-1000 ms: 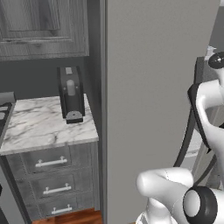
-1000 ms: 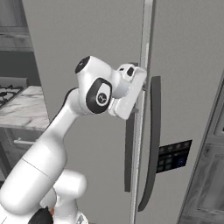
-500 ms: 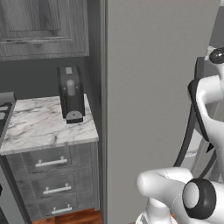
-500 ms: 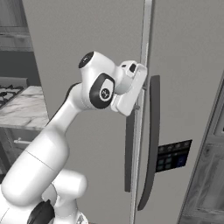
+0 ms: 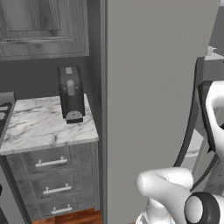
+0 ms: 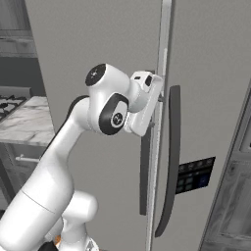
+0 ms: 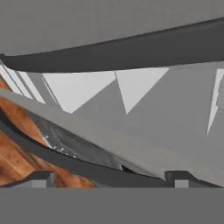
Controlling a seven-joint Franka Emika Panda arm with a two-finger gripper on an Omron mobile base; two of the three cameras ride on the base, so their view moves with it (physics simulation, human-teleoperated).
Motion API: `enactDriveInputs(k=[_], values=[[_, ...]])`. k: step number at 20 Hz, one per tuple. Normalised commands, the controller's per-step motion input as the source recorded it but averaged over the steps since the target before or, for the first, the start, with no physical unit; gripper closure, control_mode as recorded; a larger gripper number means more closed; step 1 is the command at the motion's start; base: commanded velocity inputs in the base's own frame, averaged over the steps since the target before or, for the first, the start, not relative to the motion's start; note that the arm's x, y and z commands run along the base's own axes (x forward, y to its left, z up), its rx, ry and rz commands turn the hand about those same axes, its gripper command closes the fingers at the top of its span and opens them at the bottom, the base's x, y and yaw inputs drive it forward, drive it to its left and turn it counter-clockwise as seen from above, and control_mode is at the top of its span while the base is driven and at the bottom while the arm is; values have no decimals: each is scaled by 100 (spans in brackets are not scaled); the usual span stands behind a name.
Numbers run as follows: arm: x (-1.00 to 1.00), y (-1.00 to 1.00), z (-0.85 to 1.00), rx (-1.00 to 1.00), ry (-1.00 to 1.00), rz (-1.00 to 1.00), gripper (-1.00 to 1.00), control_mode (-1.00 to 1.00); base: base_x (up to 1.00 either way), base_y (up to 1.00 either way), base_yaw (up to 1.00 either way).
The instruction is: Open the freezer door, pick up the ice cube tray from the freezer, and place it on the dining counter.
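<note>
Arm raised with the gripper (image 6: 156, 98) pressed against the upper part of the freezer door (image 6: 98, 59), at the top of its dark bar handle (image 6: 145, 171). Hand view: finger tips (image 7: 40, 178) spread wide, a dark bar (image 7: 87, 168) lying between them; contact cannot be confirmed. Door appears slightly ajar, a pale edge visible along the seam. Coffee machine (image 5: 71, 94) stands on the marble worktop (image 5: 39, 127) left of the freezer (image 5: 153, 87).

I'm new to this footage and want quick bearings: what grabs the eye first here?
The tall light-grey freezer dominates, with the white arm's hand pressed up at the top of the freezer door's dark handle. To the left, a black coffee machine stands on a marble worktop over drawers.
</note>
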Motion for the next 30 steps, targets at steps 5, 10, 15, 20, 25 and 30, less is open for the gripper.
enactDriveInputs(k=[5,10,15,20,25,30], values=[[0,42,0,0,-2,7,-100,-100,0,0,0],[34,12,0,0,0,0,-100,-100,0,0,0],[44,0,0,0,0,-2,-100,-100,0,0,0],[19,-21,0,0,0,-2,-100,-100,0,0,0],[13,-38,0,0,0,-1,-100,-100,0,0,0],[42,-24,-1,0,0,0,-100,-100,0,0,0]])
